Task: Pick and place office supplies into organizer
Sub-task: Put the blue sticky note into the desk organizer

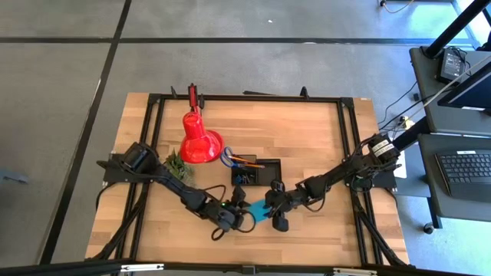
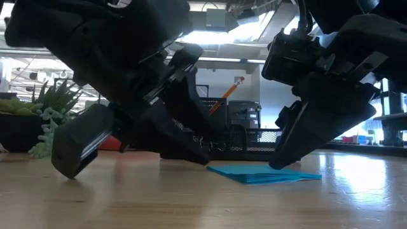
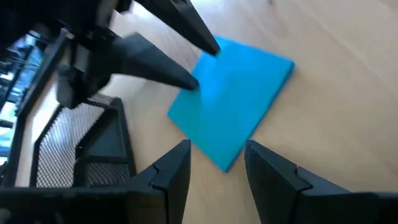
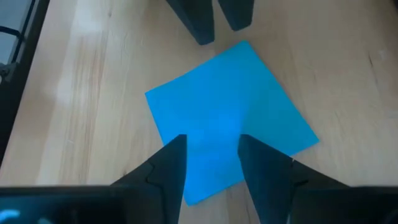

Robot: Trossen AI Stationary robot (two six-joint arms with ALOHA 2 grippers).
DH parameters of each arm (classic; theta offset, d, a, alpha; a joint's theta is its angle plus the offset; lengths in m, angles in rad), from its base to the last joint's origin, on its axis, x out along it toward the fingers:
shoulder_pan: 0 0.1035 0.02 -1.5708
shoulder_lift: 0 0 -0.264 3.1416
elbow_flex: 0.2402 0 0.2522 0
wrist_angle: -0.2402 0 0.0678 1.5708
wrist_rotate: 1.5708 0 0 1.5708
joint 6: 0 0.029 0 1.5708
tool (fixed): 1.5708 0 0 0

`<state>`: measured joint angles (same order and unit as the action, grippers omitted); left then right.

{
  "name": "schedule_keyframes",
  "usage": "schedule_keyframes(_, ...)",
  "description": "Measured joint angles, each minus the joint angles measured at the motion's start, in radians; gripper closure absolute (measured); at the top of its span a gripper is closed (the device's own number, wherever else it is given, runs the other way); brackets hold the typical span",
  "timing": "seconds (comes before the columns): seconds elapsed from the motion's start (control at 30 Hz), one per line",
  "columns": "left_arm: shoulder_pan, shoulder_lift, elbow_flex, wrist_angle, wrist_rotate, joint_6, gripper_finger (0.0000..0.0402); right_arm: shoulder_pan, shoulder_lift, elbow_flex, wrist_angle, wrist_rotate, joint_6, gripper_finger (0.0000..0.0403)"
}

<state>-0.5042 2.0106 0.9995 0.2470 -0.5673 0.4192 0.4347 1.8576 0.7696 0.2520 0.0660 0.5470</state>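
Observation:
The light-blue square note pad (image 1: 258, 214) lies flat on the wooden table, just on the near side of the black organizer (image 1: 275, 163), between both grippers. The organizer holds blue-handled scissors (image 1: 228, 158) and orange pencils (image 1: 247, 162). My left gripper (image 3: 217, 165) is open, its fingers low on either side of the pad's left corner (image 3: 225, 163) without touching it. My right gripper (image 4: 211, 146) is open too and comes down over the pad (image 4: 230, 112) from the right. In the low view the pad (image 2: 261, 173) shows as a thin blue slab between both sets of fingers. My right gripper has its two spread fingertips (image 3: 191, 83) at the pad's right-hand edge (image 3: 205, 78), slanting down from the table's right. In the low view one finger (image 2: 287, 149) reaches the pad's top face. The pad stays flat on the table; nothing is pinched.
The red desk lamp (image 1: 201, 142) and the small green plant (image 1: 176, 165) stand left of the organizer, the plant close to my left arm. The organizer's mesh wall (image 3: 81, 143) is right beside my left gripper. Bare wood lies toward the table's near edge (image 1: 307, 245).

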Motion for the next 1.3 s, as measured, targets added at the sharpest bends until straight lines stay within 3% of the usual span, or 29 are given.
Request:
schedule_keyframes(0.23, -0.001, 0.0, 0.051, -0.153, -0.004, 0.028, 0.0256, 0.0, 0.0, 0.0, 0.0, -0.002, -0.004, 0.025)
schedule_keyframes(0.77, 0.022, 0.069, 0.103, -0.169, 0.04, 0.17, 0.0256, -0.018, 0.002, -0.002, 0.034, -0.018, -0.006, 0.025)
schedule_keyframes(1.3, 0.036, 0.098, 0.165, -0.173, -0.025, 0.233, 0.0256, -0.026, 0.002, -0.002, 0.032, -0.019, -0.009, 0.025)
